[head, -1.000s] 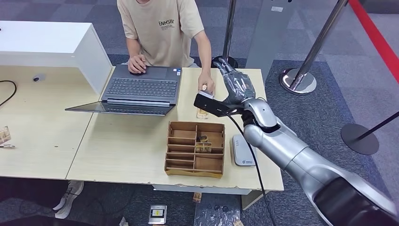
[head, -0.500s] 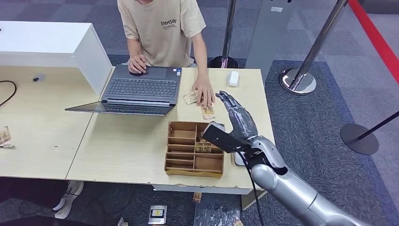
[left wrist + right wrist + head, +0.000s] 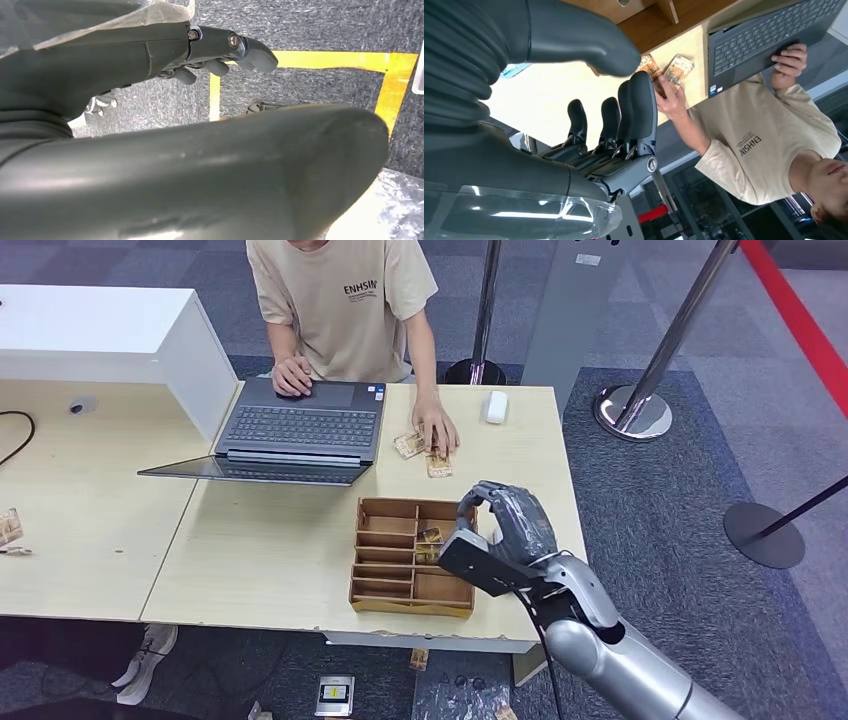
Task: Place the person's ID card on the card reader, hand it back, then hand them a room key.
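Cable (image 3: 18,435) loops in at the far left edge of the pale wooden surface (image 3: 260,570), and a small patterned card (image 3: 9,526) lies at that same edge nearer the robot. A white raised counter block (image 3: 110,335) stands behind them. Next comes an open grey laptop (image 3: 300,430), its screen folded flat toward the robot, with one hand of the person (image 3: 340,300) on its trackpad; their beige shirt reads "ENHSIN", with smaller print under it too small to read.

Right of the laptop the person's other hand (image 3: 436,429) presses on two patterned cards (image 3: 420,452) lying flat on the surface: one sits askew just left of the hand, the other lies under the hand's near edge, its long axis running toward the robot. Which of them is the ID card cannot be told.

Nearer the robot stands a brown wooden organizer tray (image 3: 395,560) with several compartments, small cards in its middle ones. A white oblong device (image 3: 495,406) lies near the far right corner of the surface.

Over the tray's right edge hovers the right hand (image 3: 505,525), its fingers (image 3: 636,107) curled inward with nothing visible between them. In the left wrist view the left hand (image 3: 200,47) hangs over grey carpet and yellow floor tape (image 3: 340,60), fingers open and holding nothing. Chrome stanchions (image 3: 650,370) and a red belt (image 3: 800,310) stand at the right.
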### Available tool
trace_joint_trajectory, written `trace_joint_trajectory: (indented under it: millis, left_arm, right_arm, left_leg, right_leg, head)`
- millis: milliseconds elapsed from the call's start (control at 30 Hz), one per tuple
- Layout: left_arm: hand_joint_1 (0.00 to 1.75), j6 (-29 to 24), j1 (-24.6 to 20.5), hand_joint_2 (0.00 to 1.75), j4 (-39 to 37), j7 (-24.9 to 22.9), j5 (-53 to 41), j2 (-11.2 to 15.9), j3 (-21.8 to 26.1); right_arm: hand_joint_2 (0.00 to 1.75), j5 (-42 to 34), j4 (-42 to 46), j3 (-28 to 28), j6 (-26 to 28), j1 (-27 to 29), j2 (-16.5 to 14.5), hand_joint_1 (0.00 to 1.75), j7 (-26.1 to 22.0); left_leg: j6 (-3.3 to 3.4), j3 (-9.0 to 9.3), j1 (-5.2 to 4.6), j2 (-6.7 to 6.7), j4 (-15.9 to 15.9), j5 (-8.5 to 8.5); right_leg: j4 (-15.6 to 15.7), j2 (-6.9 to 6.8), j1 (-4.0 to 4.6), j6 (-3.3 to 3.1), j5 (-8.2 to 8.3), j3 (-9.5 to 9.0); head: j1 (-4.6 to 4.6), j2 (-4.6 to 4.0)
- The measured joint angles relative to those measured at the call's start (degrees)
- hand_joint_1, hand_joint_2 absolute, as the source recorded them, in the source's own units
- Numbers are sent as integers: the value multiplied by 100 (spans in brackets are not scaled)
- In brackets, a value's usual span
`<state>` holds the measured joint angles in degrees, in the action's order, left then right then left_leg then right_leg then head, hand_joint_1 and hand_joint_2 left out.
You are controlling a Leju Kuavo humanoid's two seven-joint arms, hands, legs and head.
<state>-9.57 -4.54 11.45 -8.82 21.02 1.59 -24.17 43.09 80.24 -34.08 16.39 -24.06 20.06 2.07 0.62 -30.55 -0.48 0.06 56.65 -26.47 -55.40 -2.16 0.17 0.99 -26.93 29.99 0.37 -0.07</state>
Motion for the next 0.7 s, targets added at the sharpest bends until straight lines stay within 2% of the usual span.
trace_joint_trajectory:
  millis: [233, 367, 533, 700]
  left_arm:
    - [0, 0, 0, 0, 0, -10, -2, 19, -22]
    - [0, 0, 0, 0, 0, -8, -3, 21, -22]
    - [0, 17, -4, 0, 0, 54, -10, 38, -34]
    - [0, 17, -5, 0, 0, 55, -7, 40, -54]
  right_arm:
    - [175, -10, 37, -2, 0, 50, 26, 46, -22]
    - [175, -10, 37, -2, 0, 56, 27, 47, -25]
    - [175, -10, 4, -22, 1, 95, 26, 61, -80]
    - [175, -3, -79, -59, 9, 110, 18, 50, -141]
  left_leg:
    - [0, 0, 0, 0, 0, 0]
    - [0, 0, 0, 0, 0, 0]
    - [0, -1, 0, 0, 0, 0]
    - [0, -1, 0, -1, 0, 0]
  right_leg:
    - [0, 0, 0, 0, 0, 0]
    - [0, 0, 0, 0, 0, 0]
    - [0, 0, 0, 0, 0, 0]
    - [0, 0, 0, 0, 0, 0]
  head:
    - [0, 0]
    - [0, 0]
    - [0, 0]
    - [0, 0]
